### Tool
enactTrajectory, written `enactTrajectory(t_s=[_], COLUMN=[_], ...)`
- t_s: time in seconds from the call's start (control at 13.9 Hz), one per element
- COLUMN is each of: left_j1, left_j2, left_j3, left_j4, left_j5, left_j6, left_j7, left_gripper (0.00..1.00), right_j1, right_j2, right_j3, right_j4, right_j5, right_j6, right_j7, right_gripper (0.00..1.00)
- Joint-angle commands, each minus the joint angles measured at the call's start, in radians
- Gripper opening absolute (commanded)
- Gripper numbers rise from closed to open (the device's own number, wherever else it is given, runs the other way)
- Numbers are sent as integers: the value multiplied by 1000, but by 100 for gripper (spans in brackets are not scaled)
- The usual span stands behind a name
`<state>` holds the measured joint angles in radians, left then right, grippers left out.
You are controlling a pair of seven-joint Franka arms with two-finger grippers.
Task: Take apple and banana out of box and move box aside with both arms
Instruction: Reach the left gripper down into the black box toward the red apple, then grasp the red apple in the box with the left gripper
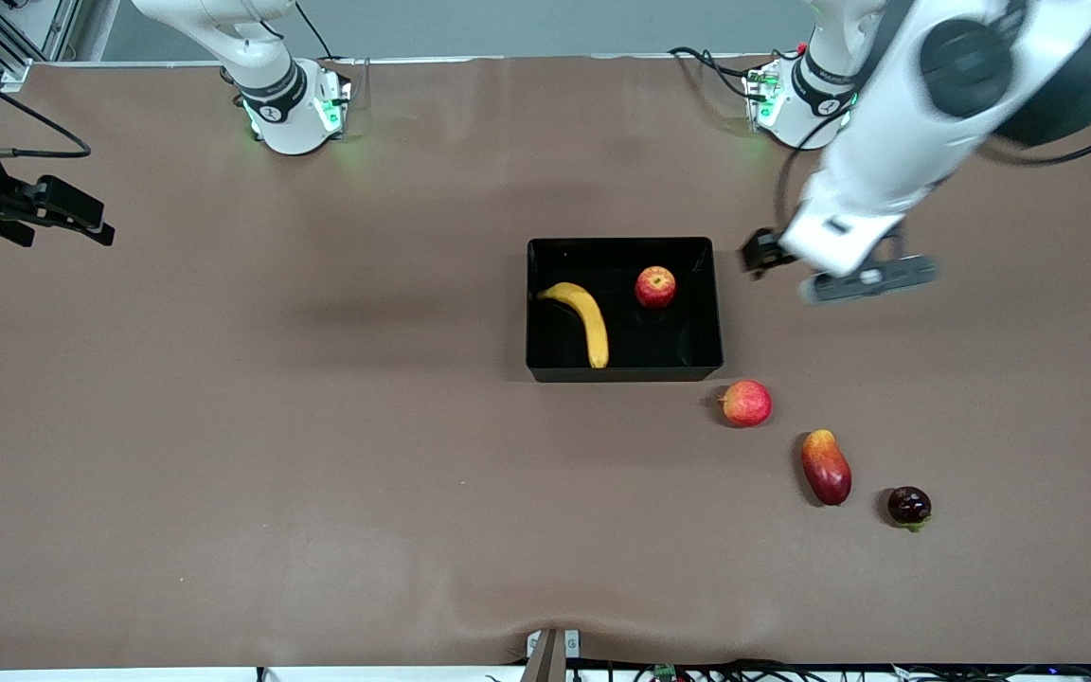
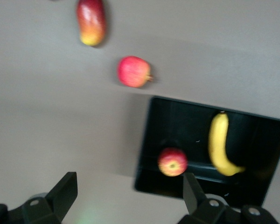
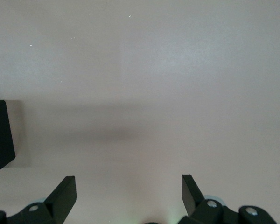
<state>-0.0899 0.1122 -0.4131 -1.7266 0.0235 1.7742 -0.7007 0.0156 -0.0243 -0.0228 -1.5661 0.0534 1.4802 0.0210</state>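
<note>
Apple (image 1: 655, 286) sitting in the box (image 1: 623, 369), in the corner toward the left arm's end and farther from the front camera; banana (image 1: 585, 322) lying beside it in the same box, toward the right arm's end, one tip near the box's nearer wall. Box itself resting near the middle of the desk (image 1: 318, 426). Nothing removed yet, box not shifted: by the look of it, the whole task left to do, namely both fruits out, then the two-armed push or carry.

Left end effector (image 1: 839, 275) hanging over bare desk just beside the box, on the side of the left arm's end; fingers (image 2: 65, 191) spread wide, holding nothing. In the left wrist view, apple close by one finger, banana a little past it. Right end effector (image 3: 128, 196) spread too, empty, over bare desk well apart from the box, waiting; only a corner of the box showing in its wrist view.

Outside the box, a pomegranate just off its nearer corner, then a mango (image 1: 826, 466) and a small dark fruit (image 1: 909, 506), each nearer the front camera. Probably in the way should the box go toward that corner; otherwise open desk all round.
</note>
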Motion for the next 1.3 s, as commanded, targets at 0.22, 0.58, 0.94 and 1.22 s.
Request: enactTrajectory(t_s=[0.22,0.58,0.94,1.22], left_j1=[-65,-106,-131,-148], left_j2=[-14,90,214,265], left_j3=[-43,-47,-47,-46], left_j4=[-261,-312,-312,-314], left_j5=[-1,-1,16,16], left_j6=[276,338,379,409], left_j7=[-158,-212,-241,-249], left_gripper=[100,100,100,100], right_j1=[1,1,1,1], right_j2=[-5,-3,-3,-3], right_j3=[0,0,0,0], right_j4=[-5,-6,-8,-9], right_j5=[11,11,11,11], right_j6=[6,6,6,2], right_j7=[-10,-10,-10,-10], right_gripper=[100,100,100,100])
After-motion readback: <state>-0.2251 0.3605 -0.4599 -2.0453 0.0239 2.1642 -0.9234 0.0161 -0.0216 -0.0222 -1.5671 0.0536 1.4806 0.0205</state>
